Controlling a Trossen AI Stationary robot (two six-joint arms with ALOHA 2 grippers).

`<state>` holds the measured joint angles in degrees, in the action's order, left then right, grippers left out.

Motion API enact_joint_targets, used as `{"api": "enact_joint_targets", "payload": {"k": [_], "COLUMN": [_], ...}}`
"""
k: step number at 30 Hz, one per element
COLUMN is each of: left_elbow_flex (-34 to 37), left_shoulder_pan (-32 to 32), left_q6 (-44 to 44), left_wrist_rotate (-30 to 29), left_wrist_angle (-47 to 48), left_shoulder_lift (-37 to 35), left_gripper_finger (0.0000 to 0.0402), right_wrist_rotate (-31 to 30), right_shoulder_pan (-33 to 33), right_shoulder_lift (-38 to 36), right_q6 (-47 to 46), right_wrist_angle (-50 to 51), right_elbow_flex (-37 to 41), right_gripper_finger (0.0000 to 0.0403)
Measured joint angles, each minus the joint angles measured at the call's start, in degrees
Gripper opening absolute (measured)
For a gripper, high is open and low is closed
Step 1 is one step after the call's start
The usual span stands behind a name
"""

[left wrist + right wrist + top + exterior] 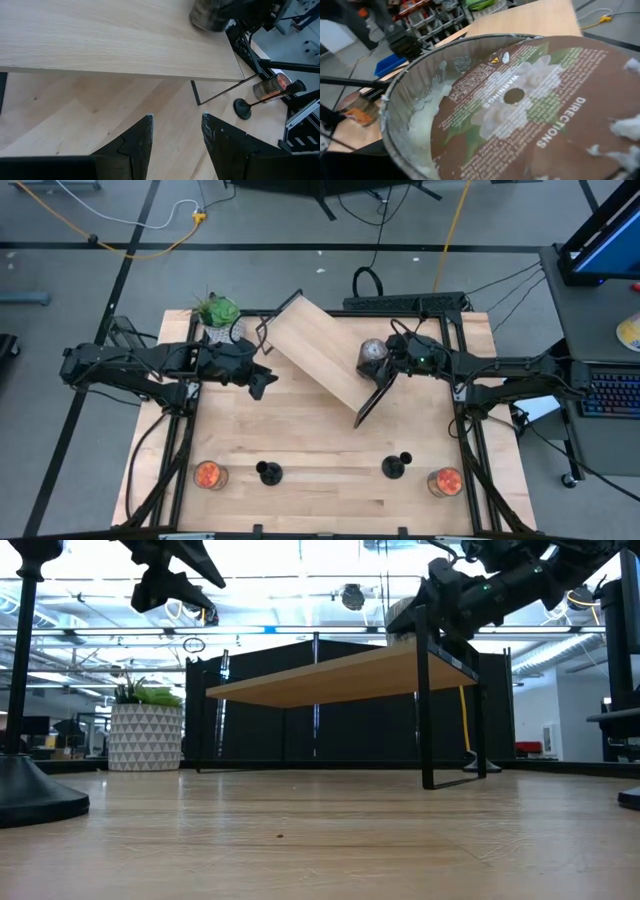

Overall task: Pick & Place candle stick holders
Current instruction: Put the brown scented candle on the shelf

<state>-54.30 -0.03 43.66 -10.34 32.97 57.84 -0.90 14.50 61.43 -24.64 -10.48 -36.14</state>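
Note:
Two black candle stick holders stand on their round bases near the table's front edge, one at the left (268,473) and one at the right (397,467); the right one also shows in the left wrist view (243,108). No third is in view. My left gripper (263,377) (175,142) is open and empty, in the air by the left end of a low wooden shelf (318,355). My right gripper (383,363) is over the shelf's right end, shut on a glass candle jar (372,354) (515,100). My right gripper holds the glass candle jar from the table's right side. The jar is tilted, and its labelled bottom (520,95) faces the wrist camera. The jar fills that view and hides the fingers, so which part they hold cannot be told. I cannot tell whether it touches the shelf top.
The shelf stands slantwise mid-table on black metal legs (428,710). A potted plant (218,315) stands at the far left. Two orange candle jars stand near the front edge, left (208,475) and right (445,481). Bare wood lies between shelf and holders.

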Motion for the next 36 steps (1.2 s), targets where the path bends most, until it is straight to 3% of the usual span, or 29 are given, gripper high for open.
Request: {"api": "enact_joint_targets", "payload": {"k": [36], "left_elbow_flex": [0.0], "left_shoulder_pan": [0.0], "left_q6": [-0.1], "left_wrist_rotate": [1.3], "left_wrist_angle": [0.0], "left_shoulder_lift": [0.0], "left_gripper_finger": [0.0177], "right_wrist_rotate": [2.5], "right_shoulder_pan": [0.1], "right_shoulder_lift": [0.1], "right_q6": [0.3], "right_wrist_angle": [0.6], "right_elbow_flex": [0.1], "right_gripper_finger": [0.04]}}
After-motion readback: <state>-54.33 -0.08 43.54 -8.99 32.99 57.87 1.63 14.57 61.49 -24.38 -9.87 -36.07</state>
